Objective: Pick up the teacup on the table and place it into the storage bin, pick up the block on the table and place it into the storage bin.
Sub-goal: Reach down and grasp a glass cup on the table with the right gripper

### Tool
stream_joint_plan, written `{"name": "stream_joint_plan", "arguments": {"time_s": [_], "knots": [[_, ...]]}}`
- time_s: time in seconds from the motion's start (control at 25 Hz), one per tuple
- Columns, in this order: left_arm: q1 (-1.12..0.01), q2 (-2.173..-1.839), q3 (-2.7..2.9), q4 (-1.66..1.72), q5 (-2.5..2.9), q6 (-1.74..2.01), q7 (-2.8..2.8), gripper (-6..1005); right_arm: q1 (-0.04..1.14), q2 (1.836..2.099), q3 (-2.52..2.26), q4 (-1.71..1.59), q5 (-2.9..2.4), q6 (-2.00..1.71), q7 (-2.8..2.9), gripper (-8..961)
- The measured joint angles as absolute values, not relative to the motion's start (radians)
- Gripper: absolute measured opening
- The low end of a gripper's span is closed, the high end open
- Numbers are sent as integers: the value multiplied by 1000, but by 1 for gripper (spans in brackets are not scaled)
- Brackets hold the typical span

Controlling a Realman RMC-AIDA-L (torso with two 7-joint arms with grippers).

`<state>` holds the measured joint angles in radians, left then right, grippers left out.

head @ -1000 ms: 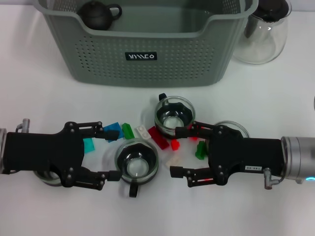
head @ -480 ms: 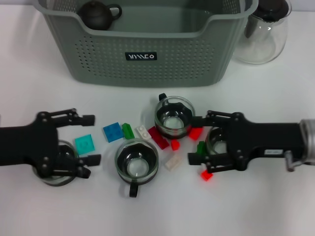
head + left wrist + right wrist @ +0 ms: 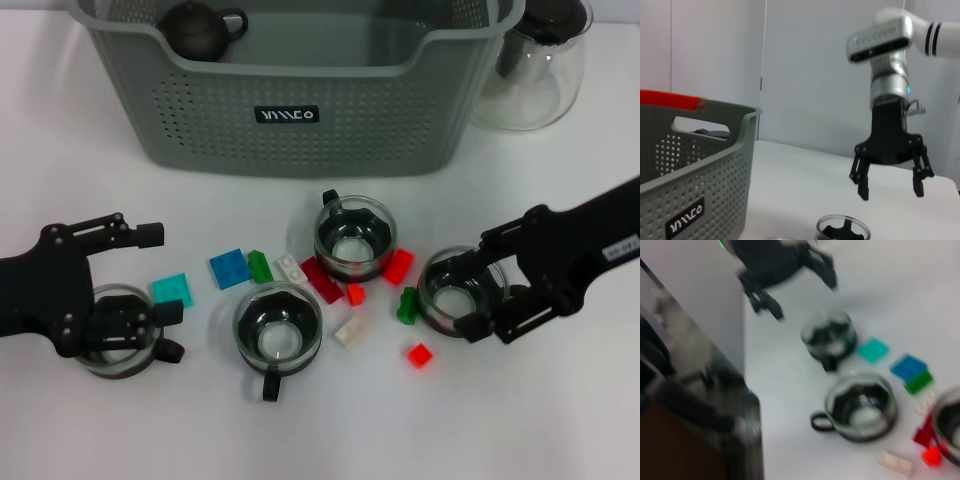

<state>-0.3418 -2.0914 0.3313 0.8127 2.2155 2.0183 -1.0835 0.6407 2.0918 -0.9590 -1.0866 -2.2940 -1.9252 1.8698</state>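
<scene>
Several glass teacups stand on the white table: one (image 3: 352, 238) in the middle, one (image 3: 278, 328) nearer me, one (image 3: 120, 342) at the left and one (image 3: 462, 290) at the right. Small blocks lie among them, such as a teal block (image 3: 172, 290), a blue block (image 3: 229, 268) and a red block (image 3: 420, 355). My left gripper (image 3: 162, 293) is open beside the left teacup. My right gripper (image 3: 468, 295) is open over the right teacup and holds nothing; the left wrist view shows this right gripper (image 3: 891, 191) hanging above the table. The storage bin (image 3: 300, 68) stands at the back.
A dark teapot (image 3: 200, 28) lies in the bin's far left corner. A clear glass carafe (image 3: 535, 60) stands to the right of the bin. Green, white and red blocks (image 3: 322, 280) crowd the space between the middle teacups.
Both arms have pulled back from the near middle teacup, the left to the left, the right to the right. The right teacup and red blocks under the right gripper now show.
</scene>
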Motion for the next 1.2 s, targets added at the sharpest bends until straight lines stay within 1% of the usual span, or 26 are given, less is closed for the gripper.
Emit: {"name": "stream_joint_plan", "arguments": {"time_s": [0.2, 0.32, 0.64, 0.84, 1.2], "knots": [[-342, -2093, 330, 800, 2210, 1994, -1075, 843, 741, 2096, -1025, -1130, -2458, -1945, 2023, 829], [-342, -2093, 329, 796, 2212, 1985, -1074, 843, 768, 2102, -1108, -1127, -2510, -1927, 2081, 796], [-342, -2092, 328, 790, 2214, 1985, -1074, 844, 761, 2106, -1394, -1136, -2512, -1759, 2220, 649], [-342, -2092, 328, 788, 2216, 1985, -1074, 843, 760, 2108, -1465, -1118, -2498, -1711, 2231, 651], [-342, -2093, 328, 788, 2217, 1985, -1074, 844, 741, 2107, -1562, -1105, -2488, -1623, 2263, 591]]}}
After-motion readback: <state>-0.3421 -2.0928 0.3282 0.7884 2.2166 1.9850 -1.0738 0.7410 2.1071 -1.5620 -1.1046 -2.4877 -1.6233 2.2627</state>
